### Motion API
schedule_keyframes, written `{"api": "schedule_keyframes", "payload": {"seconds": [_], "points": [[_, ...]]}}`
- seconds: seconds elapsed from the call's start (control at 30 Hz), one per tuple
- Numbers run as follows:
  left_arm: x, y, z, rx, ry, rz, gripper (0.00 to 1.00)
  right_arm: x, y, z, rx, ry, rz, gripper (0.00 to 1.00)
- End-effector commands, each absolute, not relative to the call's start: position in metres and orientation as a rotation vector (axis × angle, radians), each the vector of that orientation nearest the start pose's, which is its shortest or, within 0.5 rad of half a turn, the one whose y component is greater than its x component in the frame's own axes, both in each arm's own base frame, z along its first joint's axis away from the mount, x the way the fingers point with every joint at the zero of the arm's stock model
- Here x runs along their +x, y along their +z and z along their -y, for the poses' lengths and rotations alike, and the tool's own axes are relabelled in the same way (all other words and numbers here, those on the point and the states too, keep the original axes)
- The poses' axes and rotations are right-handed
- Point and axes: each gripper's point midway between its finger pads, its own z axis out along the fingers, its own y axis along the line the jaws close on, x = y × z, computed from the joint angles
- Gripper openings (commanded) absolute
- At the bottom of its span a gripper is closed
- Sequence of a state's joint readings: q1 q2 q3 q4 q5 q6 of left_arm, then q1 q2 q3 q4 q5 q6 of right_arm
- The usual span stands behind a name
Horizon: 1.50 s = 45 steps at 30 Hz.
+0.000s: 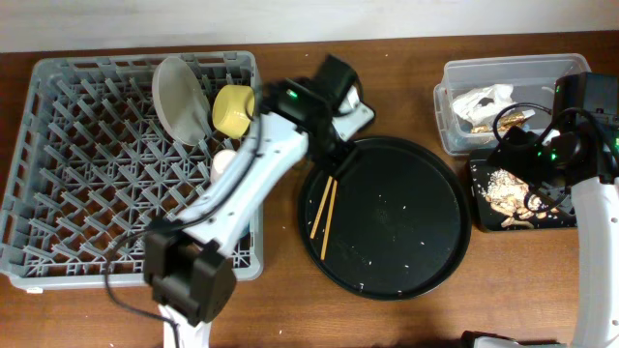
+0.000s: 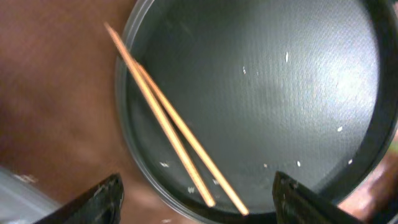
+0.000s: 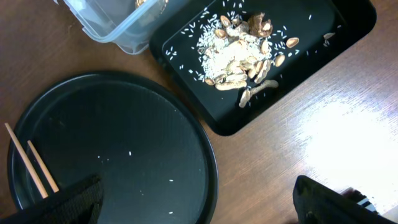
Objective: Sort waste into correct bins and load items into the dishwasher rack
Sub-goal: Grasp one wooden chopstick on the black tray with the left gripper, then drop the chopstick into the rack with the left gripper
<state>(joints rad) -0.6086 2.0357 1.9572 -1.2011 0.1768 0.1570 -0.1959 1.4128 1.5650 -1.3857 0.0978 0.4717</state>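
The wooden chopsticks (image 1: 322, 213) lie on the left side of the large round black tray (image 1: 426, 213); they also show in the left wrist view (image 2: 168, 121) and the right wrist view (image 3: 31, 165). My left gripper (image 2: 196, 199) is open and empty above the near ends of the chopsticks. The grey dishwasher rack (image 1: 58, 174) holds the white plate (image 1: 181, 97), the yellow bowl (image 1: 233, 109) and a pale cup (image 1: 224, 160). My right gripper (image 3: 196, 202) is open and empty over the table beside the shallow black tray (image 3: 186, 106) of food scraps (image 3: 239, 53). The clear tub (image 1: 459, 106) holds the napkin (image 1: 481, 101) and wrapper (image 1: 511, 118).
The round black tray carries a few stray rice grains (image 1: 406, 203). The left arm (image 1: 242, 193) stretches across the rack's right edge. The right arm (image 1: 590, 213) stands at the table's right edge, over the shallow black tray.
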Motion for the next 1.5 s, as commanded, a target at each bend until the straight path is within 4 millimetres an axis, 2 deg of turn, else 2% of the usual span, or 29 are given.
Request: {"api": "schedule_keyframes", "payload": {"seconds": [0.0, 0.1, 0.27, 0.33, 0.37, 0.43, 0.57, 0.63, 0.73, 0.8, 0.83, 0.93, 1.0, 1.07, 1.13, 1.17, 1.2, 1.27, 1.3, 1.37, 1.4, 1.47], "points": [[0.342, 0.095, 0.293, 0.979, -0.372, -2.834, 0.69, 0.281, 0.239, 0.077, 0.950, -0.098, -2.634, 0.98], [0.343, 0.056, 0.279, 0.910, -0.244, -2.912, 0.65, 0.281, 0.239, 0.077, 0.951, -0.098, -2.637, 0.99], [0.337, 0.010, 0.273, 0.923, -0.198, -2.984, 0.64, 0.278, 0.238, 0.076, 0.953, -0.101, -2.647, 0.98], [0.338, 0.008, 0.274, 0.922, -0.201, -2.978, 0.47, 0.278, 0.238, 0.076, 0.953, -0.101, -2.647, 0.98], [0.339, 0.007, 0.274, 0.921, -0.202, -2.974, 0.31, 0.278, 0.238, 0.076, 0.953, -0.101, -2.647, 0.98], [0.339, 0.004, 0.274, 0.922, -0.200, -2.979, 0.22, 0.278, 0.238, 0.076, 0.953, -0.101, -2.647, 0.99], [0.333, -0.015, 0.272, 0.933, -0.194, -3.029, 0.01, 0.278, 0.238, 0.076, 0.953, -0.101, -2.647, 0.98], [0.333, -0.015, 0.273, 0.933, -0.195, -3.027, 0.01, 0.278, 0.238, 0.076, 0.953, -0.101, -2.647, 0.98], [0.333, -0.008, 0.272, 0.934, -0.191, -3.036, 0.01, 0.278, 0.238, 0.076, 0.953, -0.101, -2.647, 0.98], [0.339, 0.005, 0.276, 0.932, -0.196, -3.027, 0.01, 0.278, 0.238, 0.076, 0.953, -0.101, -2.648, 0.98], [0.345, 0.019, 0.279, 0.938, -0.202, -3.008, 0.01, 0.278, 0.238, 0.076, 0.953, -0.101, -2.647, 0.98], [0.366, 0.080, 0.294, 1.016, -0.229, -2.890, 0.01, 0.278, 0.238, 0.076, 0.953, -0.101, -2.647, 0.98], [0.380, 0.125, 0.291, 1.004, -0.217, -2.828, 0.01, 0.278, 0.238, 0.076, 0.953, -0.101, -2.647, 0.99], [0.396, 0.168, 0.259, 0.889, -0.122, -2.819, 0.01, 0.278, 0.238, 0.076, 0.953, -0.101, -2.647, 0.98], [0.405, 0.211, 0.204, 0.684, -0.070, -2.854, 0.01, 0.278, 0.238, 0.076, 0.953, -0.101, -2.647, 0.98], [0.416, 0.234, 0.177, 0.533, -0.102, -2.825, 0.00, 0.278, 0.238, 0.076, 0.953, -0.101, -2.647, 0.98], [0.418, 0.253, 0.151, 0.440, -0.103, -2.799, 0.00, 0.278, 0.238, 0.076, 0.953, -0.102, -2.648, 0.98], [0.413, 0.277, 0.113, 0.321, -0.088, -2.771, 0.00, 0.278, 0.238, 0.076, 0.954, -0.102, -2.647, 0.98], [0.402, 0.288, 0.072, 0.158, -0.037, -2.778, 0.00, 0.278, 0.238, 0.076, 0.953, -0.101, -2.647, 0.98], [0.387, 0.287, 0.030, -0.035, 0.047, -2.810, 0.01, 0.278, 0.238, 0.076, 0.953, -0.101, -2.646, 0.98], [0.378, 0.277, 0.010, -0.105, 0.071, -2.852, 0.01, 0.279, 0.238, 0.076, 0.953, -0.101, -2.646, 0.98], [0.381, 0.253, 0.003, -0.125, 0.100, -2.900, 0.01, 0.279, 0.238, 0.076, 0.953, -0.101, -2.645, 0.98]]}}
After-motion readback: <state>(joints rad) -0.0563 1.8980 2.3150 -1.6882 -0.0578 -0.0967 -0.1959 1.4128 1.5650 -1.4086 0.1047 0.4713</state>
